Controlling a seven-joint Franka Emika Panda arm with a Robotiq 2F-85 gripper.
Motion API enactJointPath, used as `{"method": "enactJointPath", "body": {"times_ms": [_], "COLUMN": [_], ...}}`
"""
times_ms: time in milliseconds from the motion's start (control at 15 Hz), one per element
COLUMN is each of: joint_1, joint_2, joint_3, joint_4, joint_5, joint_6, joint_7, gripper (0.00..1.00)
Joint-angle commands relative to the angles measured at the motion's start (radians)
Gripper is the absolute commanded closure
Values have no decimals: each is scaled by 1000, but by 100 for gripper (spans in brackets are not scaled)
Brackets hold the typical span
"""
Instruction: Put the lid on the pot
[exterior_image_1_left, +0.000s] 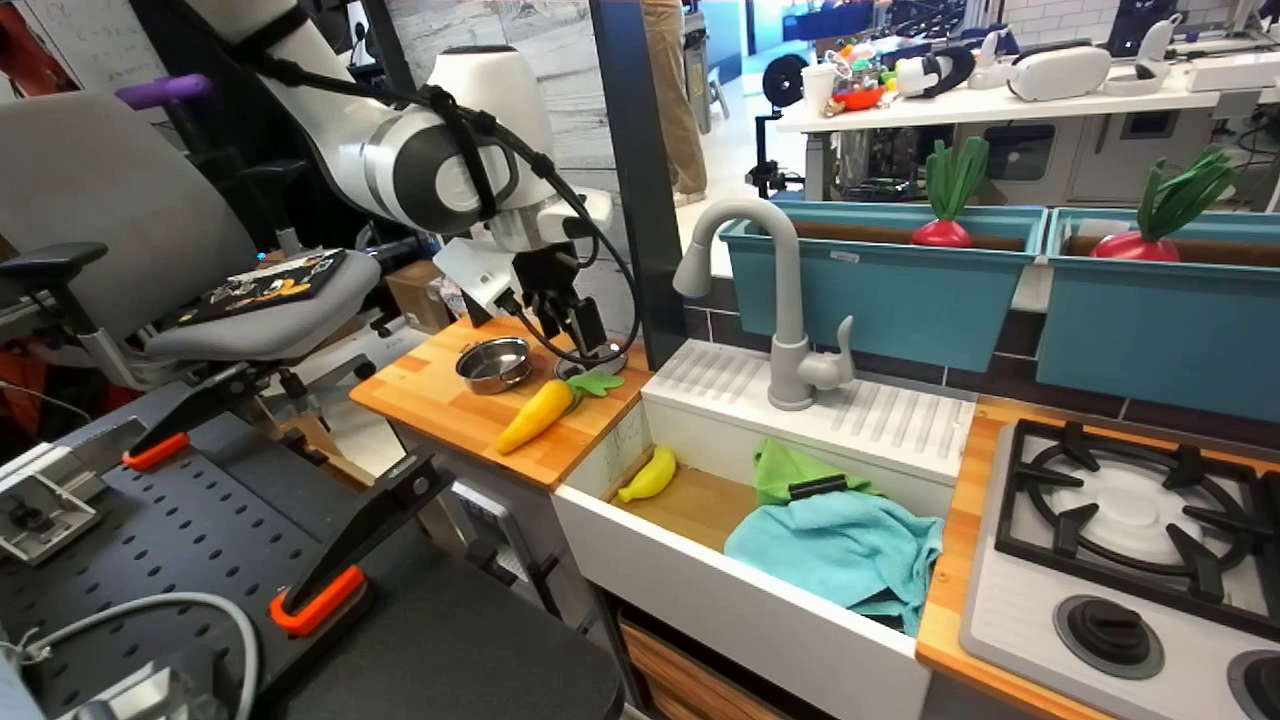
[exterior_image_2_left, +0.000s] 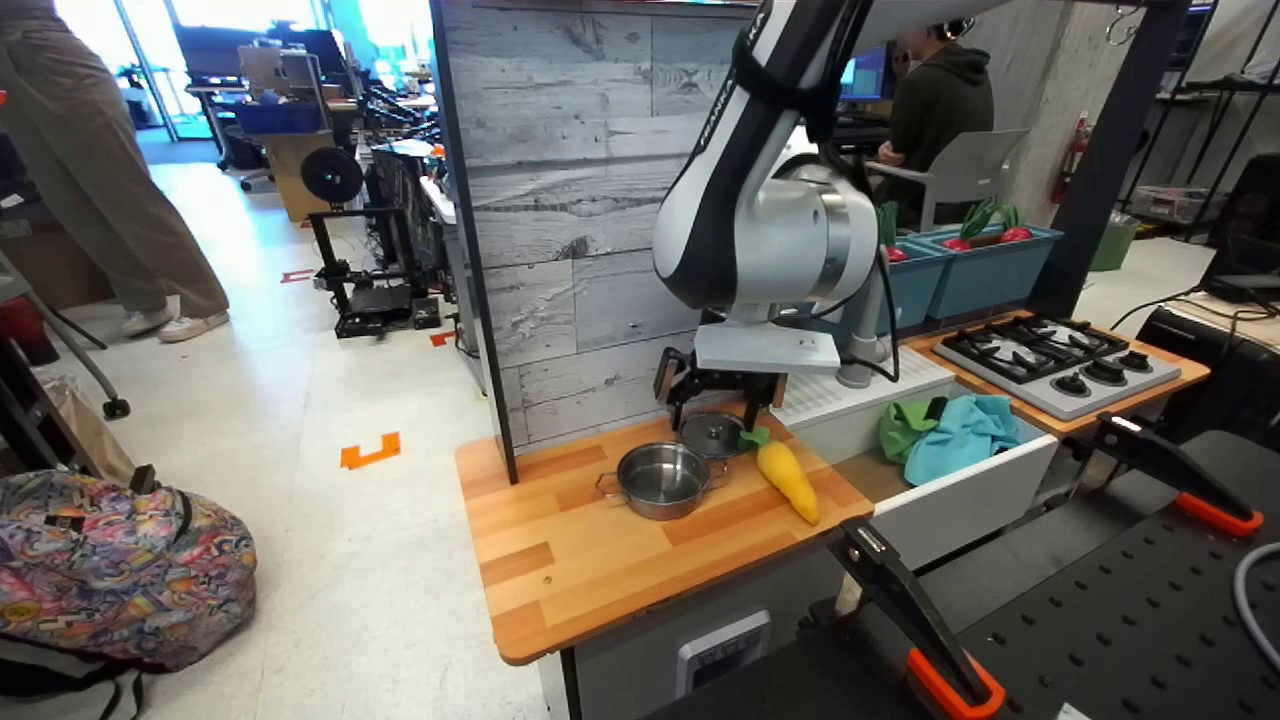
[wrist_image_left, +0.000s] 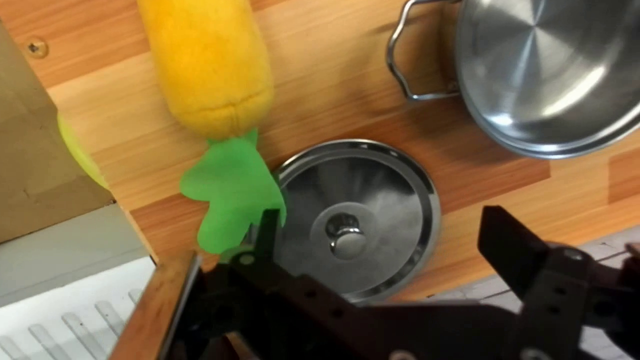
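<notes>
The pot is shiny silver metal with wire handles. It stands uncovered on the wooden counter in both exterior views (exterior_image_1_left: 495, 365) (exterior_image_2_left: 663, 478) and at the upper right of the wrist view (wrist_image_left: 542, 75). The lid, a round grey metal disc with a central knob, lies flat beside the pot, knob up, in the wrist view (wrist_image_left: 380, 195) and an exterior view (exterior_image_2_left: 713, 434). In an exterior view the lid (exterior_image_1_left: 607, 352) is partly hidden by my gripper. My gripper (wrist_image_left: 381, 212) is open and empty, above the lid, with the knob between its fingers but nearer the left finger.
An orange-yellow carrot toy (exterior_image_2_left: 787, 480) lies close to the lid; its green leaves (wrist_image_left: 235, 195) reach the lid's edge. A wood-patterned wall (exterior_image_2_left: 580, 320) rises behind the counter (exterior_image_2_left: 560, 560). The sink (exterior_image_1_left: 700, 500) with a banana (exterior_image_1_left: 652, 475) and cloths adjoins the counter.
</notes>
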Motion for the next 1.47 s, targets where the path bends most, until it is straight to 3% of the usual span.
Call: {"method": "enactJointPath", "body": {"times_ms": [0, 267, 400, 733, 800, 933, 1000, 1133, 1333, 1400], "joint_1": [0, 1, 8, 27, 34, 45, 56, 66, 69, 67], "joint_2": [9, 22, 29, 59, 67, 80, 83, 89, 84, 79], "joint_3": [2, -7, -17, -55, -63, -77, -89, -100, -102, -100], "joint_4": [28, 52, 62, 86, 93, 103, 107, 115, 123, 119], "joint_5": [-30, -32, -36, -60, -63, -67, -74, -84, -96, -97], "joint_6": [14, 7, 0, -22, -26, -33, -36, -40, -47, -47], "joint_7": [1, 7, 12, 32, 39, 44, 48, 50, 56, 55], "gripper": [0, 0, 26, 65, 23, 27, 71, 69, 89, 90]}}
